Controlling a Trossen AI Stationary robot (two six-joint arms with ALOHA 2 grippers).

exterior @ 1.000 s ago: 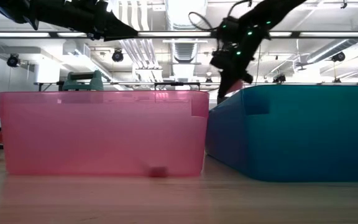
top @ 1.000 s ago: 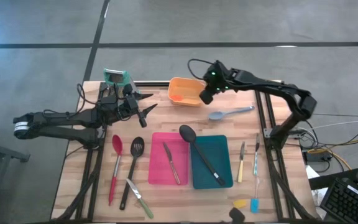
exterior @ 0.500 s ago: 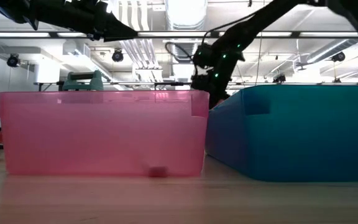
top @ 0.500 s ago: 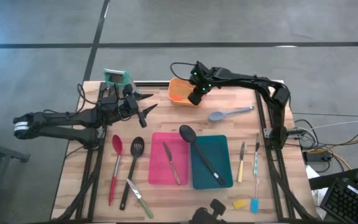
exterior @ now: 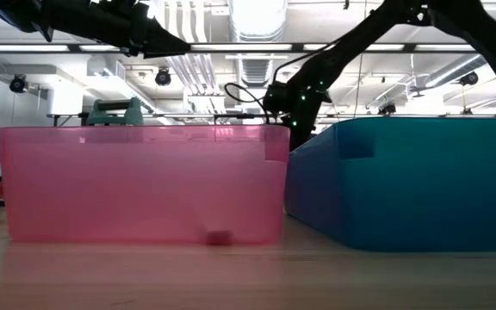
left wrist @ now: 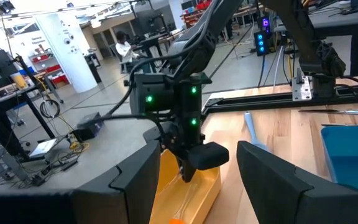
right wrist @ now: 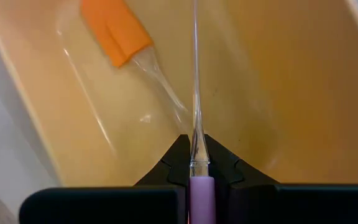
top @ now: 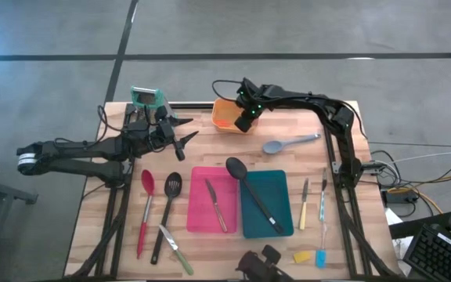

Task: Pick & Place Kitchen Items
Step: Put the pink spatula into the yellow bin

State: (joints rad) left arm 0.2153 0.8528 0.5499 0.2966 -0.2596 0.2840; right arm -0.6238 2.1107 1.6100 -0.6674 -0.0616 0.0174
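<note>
Holding orange spatula [right wrist: 114, 34]: orange bin [top: 224, 116]

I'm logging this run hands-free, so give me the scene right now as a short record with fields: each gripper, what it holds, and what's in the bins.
right gripper: shut on a clear utensil with a pink end, over the orange bin
orange bin contents: clear utensil with an orange tip
left gripper: open, empty, hovering near the box grater
pink bin: one knife
teal bin: black spoon lying across it
</note>
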